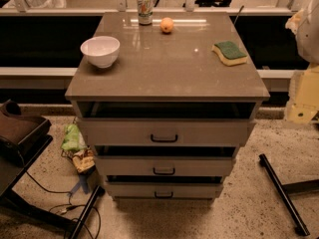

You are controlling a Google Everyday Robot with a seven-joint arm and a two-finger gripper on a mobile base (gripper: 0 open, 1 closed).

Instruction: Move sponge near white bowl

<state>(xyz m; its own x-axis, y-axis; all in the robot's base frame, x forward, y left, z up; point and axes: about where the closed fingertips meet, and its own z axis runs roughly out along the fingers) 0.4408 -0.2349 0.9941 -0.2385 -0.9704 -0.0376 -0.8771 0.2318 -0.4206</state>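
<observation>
The sponge (230,53), pale yellow with a dark green top, lies flat on the right side of the brown cabinet top (164,68). The white bowl (100,51) stands upright near the cabinet's left edge, far from the sponge. My gripper is not in view. Only pale parts of my arm (305,59) show at the right edge of the view, to the right of the sponge and beyond the cabinet's side.
A drink can (144,7) and an orange fruit (167,25) stand at the back of the cabinet top. Below are three drawers (164,136), slightly pulled out. On the floor are bags and cables (77,148) at the left and a black bar (281,193) at the right.
</observation>
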